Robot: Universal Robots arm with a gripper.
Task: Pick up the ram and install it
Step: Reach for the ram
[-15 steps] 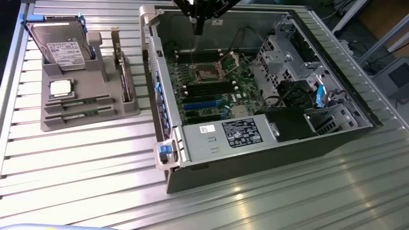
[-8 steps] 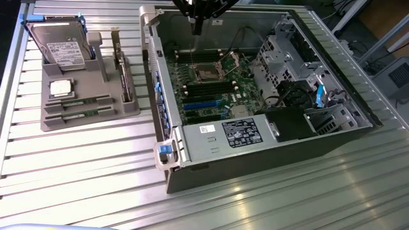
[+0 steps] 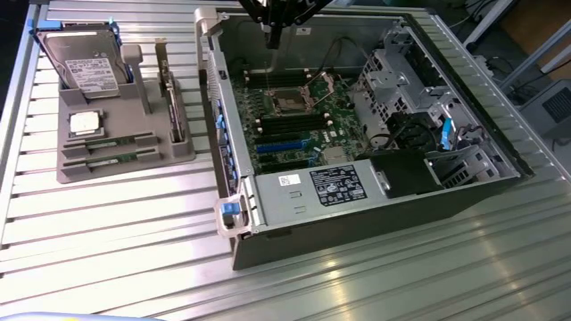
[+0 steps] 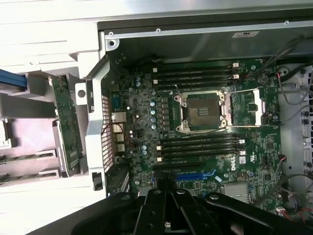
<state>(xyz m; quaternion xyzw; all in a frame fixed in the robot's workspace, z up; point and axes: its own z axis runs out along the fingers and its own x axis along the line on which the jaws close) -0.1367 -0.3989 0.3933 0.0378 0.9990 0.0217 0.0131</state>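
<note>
Two ram sticks, thin and green, lie in slots at the front of a grey holder tray (image 3: 89, 170): one ram stick (image 3: 111, 144) behind the other (image 3: 114, 159). In the wrist view the same sticks (image 4: 24, 157) (image 4: 19, 177) show at the frame's edge. My gripper (image 3: 272, 37) hangs above the far part of the open computer case (image 3: 357, 221), well away from the tray. Its dark fingers (image 4: 155, 215) sit pressed together, shut, with nothing between them. Below it lies the motherboard (image 4: 142, 117) with long black memory slots (image 4: 200, 144).
The tray also carries a hard drive (image 3: 89, 67), a square silver processor (image 3: 85, 122) and an upright expansion card (image 3: 170, 100). The processor socket (image 4: 203, 111) stands open. Drive cages (image 3: 402, 73), cables and a power supply (image 3: 339, 184) crowd the case's other side.
</note>
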